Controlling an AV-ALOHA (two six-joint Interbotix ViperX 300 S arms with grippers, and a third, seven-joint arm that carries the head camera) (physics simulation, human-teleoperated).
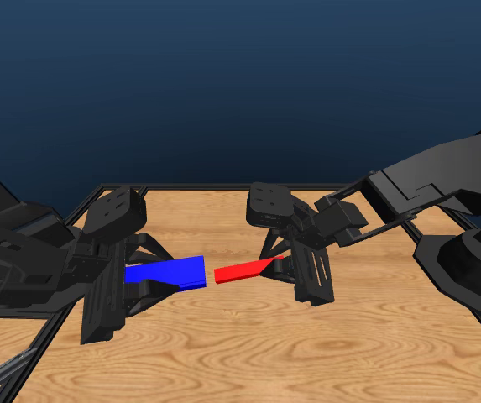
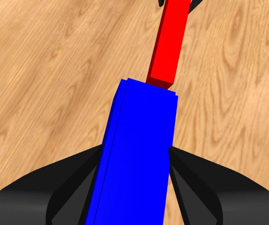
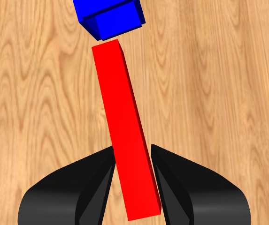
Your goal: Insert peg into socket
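In the head view we see the left gripper (image 1: 152,281) clamped on the socket (image 1: 166,272), which is held above the wooden table (image 1: 248,353) with its free end pointing right toward the middle. The right gripper (image 1: 295,269) clamps the peg (image 1: 242,270), whose free tip points left at the socket's open end; a narrow gap separates the two, so the peg is just beside the socket and not yet inside it. The peg slopes slightly, its gripped end higher than its tip. Both pieces hang over the middle of the table, clear of the wood. In the left wrist view we look along the socket (image 2: 139,159), which runs between our two black jaws, each pressed against one of its sides. Past its far end the peg (image 2: 170,44) comes in at a slight slant, its tip appearing to meet the socket's edge from this angle, though we cannot tell contact here. In the right wrist view the peg (image 3: 125,131) sits tilted between the jaws, squeezed from both sides, and its tip stops just short of the socket (image 3: 111,18), whose dark blue end face is turned toward us.
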